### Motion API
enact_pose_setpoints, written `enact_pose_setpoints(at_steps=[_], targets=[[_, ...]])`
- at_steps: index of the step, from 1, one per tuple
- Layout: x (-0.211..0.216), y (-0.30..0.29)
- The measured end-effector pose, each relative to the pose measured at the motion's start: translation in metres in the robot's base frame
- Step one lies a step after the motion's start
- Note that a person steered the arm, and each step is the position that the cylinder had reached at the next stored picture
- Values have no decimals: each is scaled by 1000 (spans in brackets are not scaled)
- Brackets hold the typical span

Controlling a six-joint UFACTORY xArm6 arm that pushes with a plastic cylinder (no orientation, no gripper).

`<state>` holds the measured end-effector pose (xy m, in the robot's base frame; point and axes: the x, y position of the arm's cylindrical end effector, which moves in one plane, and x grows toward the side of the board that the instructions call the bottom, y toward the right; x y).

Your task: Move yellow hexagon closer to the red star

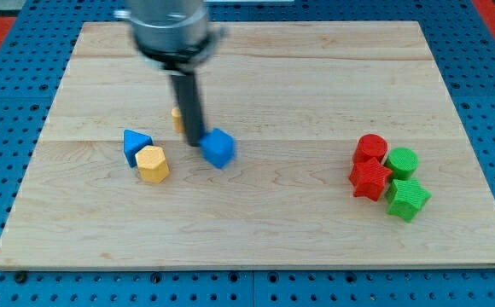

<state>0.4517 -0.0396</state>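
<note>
Lighting's bright and pretty even across the pale wooden board [316, 85], no harsh glare anywhere on it. Shadows are soft and short, hugging the blocks, e.g. under the yellow hexagon block [153, 164] and the red star block [369, 180]. Motion blur smears the grey metal arm housing [169, 30] at the view's top and the blue cube block [218, 148]. The dark rod's edges look soft too.
</note>
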Motion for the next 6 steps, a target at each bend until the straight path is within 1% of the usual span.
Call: enact_pose_setpoints(at_steps=[1, 2, 3, 4, 5, 6], targets=[[7, -7], [24, -9], [56, 77], [57, 122], [73, 99], [114, 48]])
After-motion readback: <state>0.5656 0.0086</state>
